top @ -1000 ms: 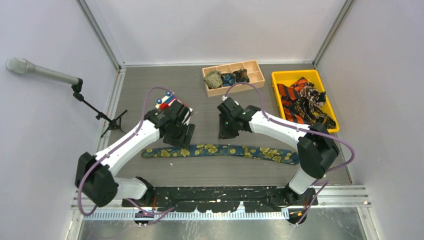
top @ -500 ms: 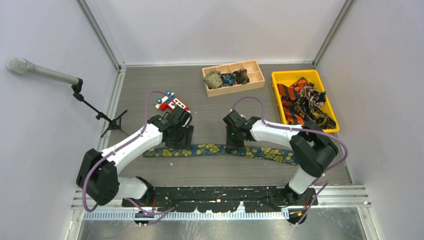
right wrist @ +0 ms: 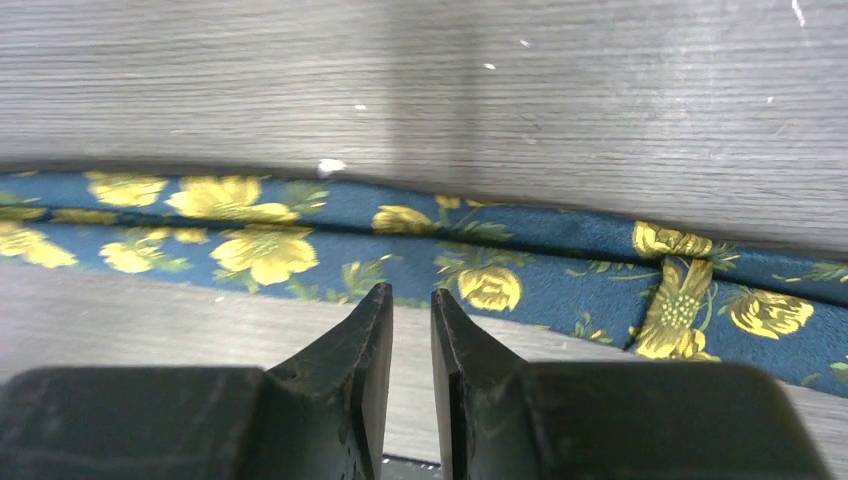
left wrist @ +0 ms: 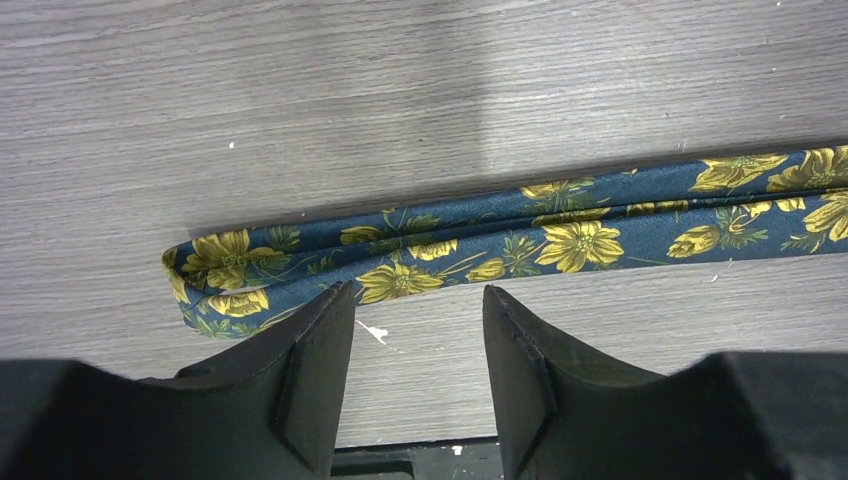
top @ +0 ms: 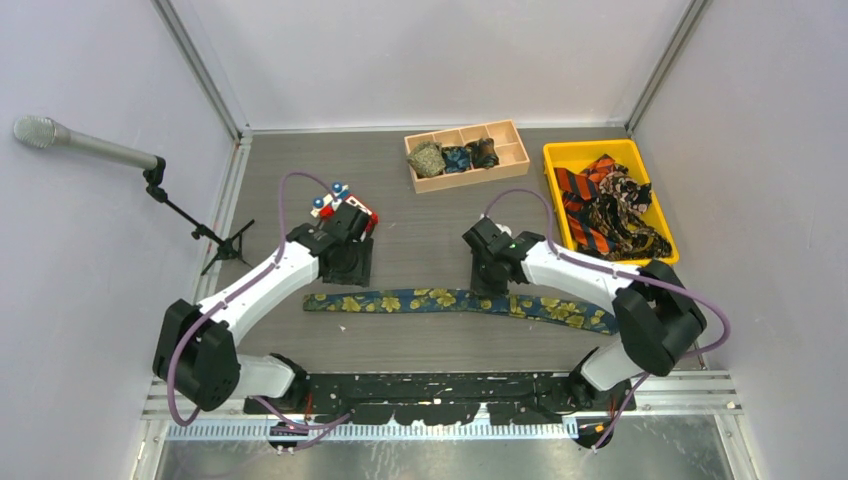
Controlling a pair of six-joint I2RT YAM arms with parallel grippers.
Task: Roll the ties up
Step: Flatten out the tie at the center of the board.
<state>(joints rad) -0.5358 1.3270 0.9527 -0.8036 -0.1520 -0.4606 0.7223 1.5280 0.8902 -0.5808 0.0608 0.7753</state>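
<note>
Two arms reach up from the bottom edge of the top view over a grey table [top: 420,225]. Nearest to them, across the lower middle of the frame, the navy tie [top: 450,299] with yellow flowers lies flat and long from left to right, folded along its length.

The left gripper [left wrist: 415,297] is near the tie's left end. Its fingers [left wrist: 318,370] stand apart with bare table between them. The tips are just before the near edge of the cloth and hold nothing.

The right gripper [right wrist: 410,292] is over the right half of the tie. Its fingers are almost together, with only a thin gap, and the tips reach the near edge of the cloth. If any cloth is pinched between them, I cannot tell.

Further up, left of centre, a red-and-blue toy phone [top: 338,208] lies just behind the left gripper. At the upper middle a wooden tray [top: 519,156] holds three rolled ties [top: 456,158], each in its own compartment. At the upper right a yellow bin [top: 562,152] holds loose ties [top: 605,205] in a heap, some orange-and-black striped and some dark patterned. A microphone [top: 45,132] on a stand is at the upper left.
</note>
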